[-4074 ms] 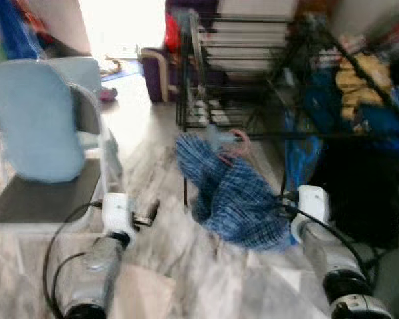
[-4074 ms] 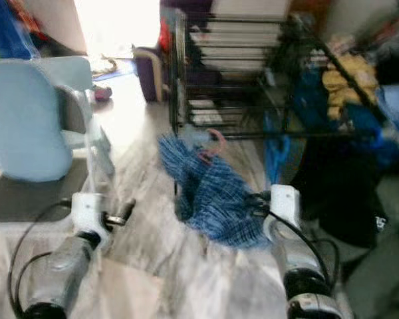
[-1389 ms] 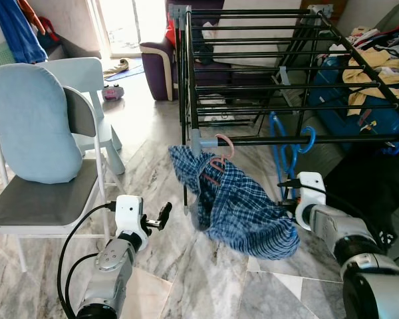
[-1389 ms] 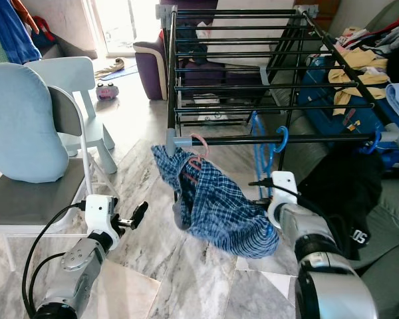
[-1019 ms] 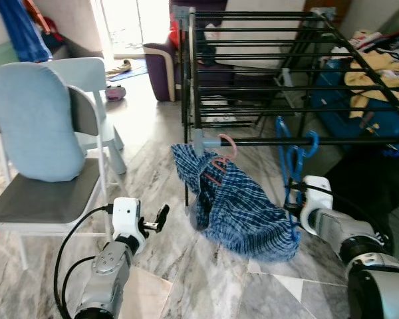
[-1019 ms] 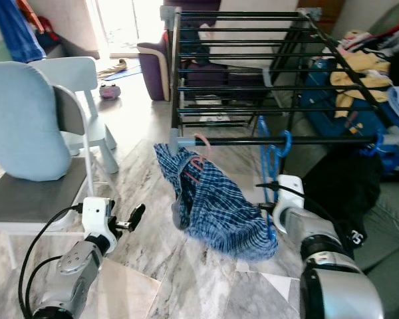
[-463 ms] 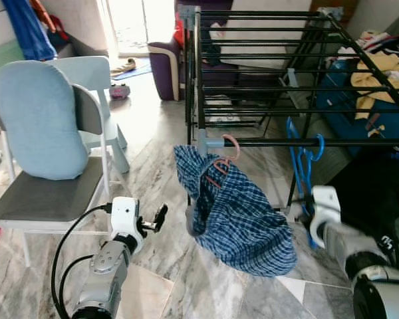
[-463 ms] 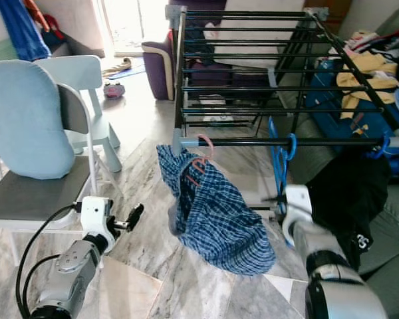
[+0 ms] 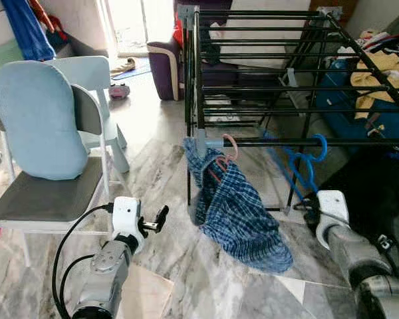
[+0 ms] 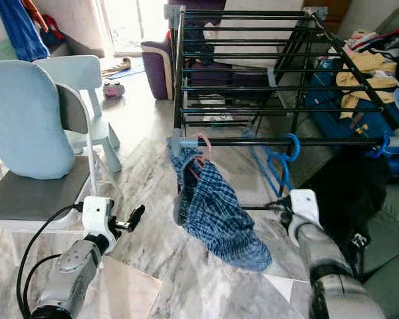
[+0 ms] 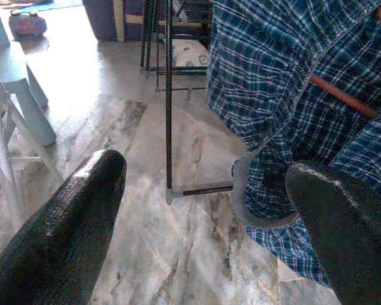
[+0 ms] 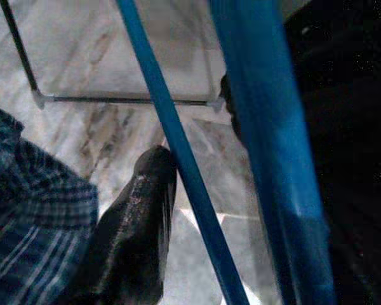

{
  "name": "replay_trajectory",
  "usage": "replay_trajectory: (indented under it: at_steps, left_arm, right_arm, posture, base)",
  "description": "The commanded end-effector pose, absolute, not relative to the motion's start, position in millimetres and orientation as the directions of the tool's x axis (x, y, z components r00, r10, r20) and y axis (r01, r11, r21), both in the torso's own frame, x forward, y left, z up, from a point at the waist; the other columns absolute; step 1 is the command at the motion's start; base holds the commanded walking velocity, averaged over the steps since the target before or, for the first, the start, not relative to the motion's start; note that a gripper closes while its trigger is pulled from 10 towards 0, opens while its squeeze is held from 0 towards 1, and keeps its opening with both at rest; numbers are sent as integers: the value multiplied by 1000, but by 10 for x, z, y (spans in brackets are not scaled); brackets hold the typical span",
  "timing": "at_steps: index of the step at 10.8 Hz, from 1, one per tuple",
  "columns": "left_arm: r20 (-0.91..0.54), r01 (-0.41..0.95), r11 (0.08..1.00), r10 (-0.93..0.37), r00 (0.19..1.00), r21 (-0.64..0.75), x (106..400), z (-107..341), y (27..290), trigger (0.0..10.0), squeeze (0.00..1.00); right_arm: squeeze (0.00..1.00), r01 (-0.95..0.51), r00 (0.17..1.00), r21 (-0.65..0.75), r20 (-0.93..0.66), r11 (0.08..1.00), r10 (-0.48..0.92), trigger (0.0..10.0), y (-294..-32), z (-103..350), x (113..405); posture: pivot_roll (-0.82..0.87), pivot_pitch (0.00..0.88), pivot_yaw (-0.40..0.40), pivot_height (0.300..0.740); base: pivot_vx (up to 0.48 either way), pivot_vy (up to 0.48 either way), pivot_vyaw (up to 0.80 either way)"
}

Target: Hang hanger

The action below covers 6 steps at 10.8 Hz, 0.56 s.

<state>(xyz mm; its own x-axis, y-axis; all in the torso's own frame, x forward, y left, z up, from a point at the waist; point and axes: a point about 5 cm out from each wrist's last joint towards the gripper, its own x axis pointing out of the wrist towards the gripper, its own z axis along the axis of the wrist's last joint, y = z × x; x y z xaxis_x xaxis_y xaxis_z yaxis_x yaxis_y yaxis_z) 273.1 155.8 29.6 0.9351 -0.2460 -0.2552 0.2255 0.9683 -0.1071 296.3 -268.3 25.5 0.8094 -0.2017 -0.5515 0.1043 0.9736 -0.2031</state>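
Observation:
A pink hanger [image 9: 227,143] hooks over the front rail of the black drying rack [image 9: 272,141]. From it a blue plaid garment [image 9: 238,214] droops toward the floor. A blue hanger [image 9: 306,161] hangs further right on the same rail. My right gripper [image 9: 304,203] is low beside the blue hanger, just right of the garment's hem. In the right wrist view one black finger [image 12: 138,235] stands beside the blue hanger's bars [image 12: 178,146], apart from the plaid cloth [image 12: 25,190]. My left gripper [image 9: 161,216] is open and holds nothing, left of the garment [image 11: 286,82].
A chair with a pale blue cushion [image 9: 40,123] stands to the left, a small blue chair [image 9: 96,86] behind it. Piled clothes [image 9: 379,73] and a black garment [image 9: 372,189] lie at the right. A purple sofa [image 9: 163,56] sits beyond the marble floor [image 9: 153,166].
The plaid garment has left my right gripper and swung back left, now hanging straighter under the rail. My right arm has drawn back to the right. The blue hanger has swayed.

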Motion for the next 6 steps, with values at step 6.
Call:
replay_trajectory:
  at_steps: [6]
  left_arm:
    - [-226,240,968,-251,941,-75,2746,363,1568,10000,0]
  right_arm:
    - [1000,191,934,-255,-251,948,-256,10000,-2441,426,2729]
  posture:
    - [-106,0,6,740]
  base:
    - [0,0,0]
